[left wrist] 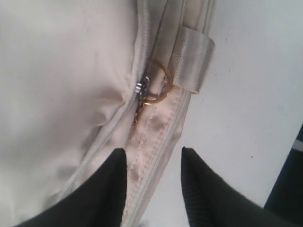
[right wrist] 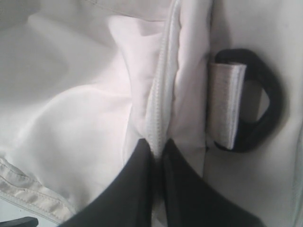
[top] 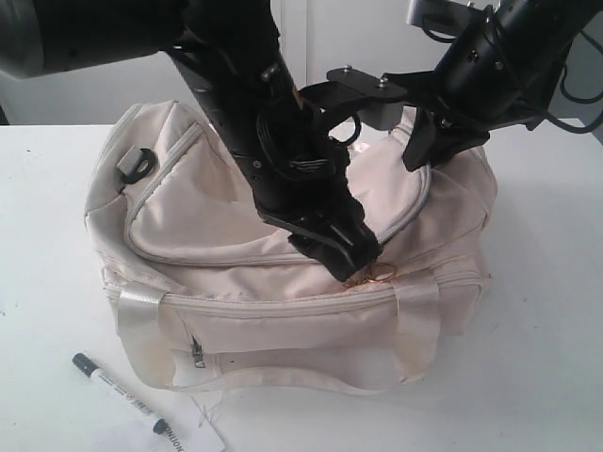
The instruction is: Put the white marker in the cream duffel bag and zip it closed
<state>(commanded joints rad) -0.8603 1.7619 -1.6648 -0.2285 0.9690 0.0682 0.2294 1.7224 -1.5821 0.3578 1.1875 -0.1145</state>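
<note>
1. The left hand (left wrist: 154, 152) hangs with fingers apart, holding nothing, over the zipper seam of the cream duffel bag (left wrist: 57, 71), near the gold ring pull (left wrist: 158, 87).
2. The right hand (right wrist: 156, 143) is nearly closed, apparently pinching the bag's zipper edge beside a black ring (right wrist: 273, 101).
3. The white marker (top: 121, 393) lies on the table (top: 528, 377) at lower left, in front of the bag, by a paper tag (top: 198, 435).

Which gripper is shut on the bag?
The right gripper, pinching the zipper edge of the cream duffel bag; the left gripper stands open by the gold ring.
</note>
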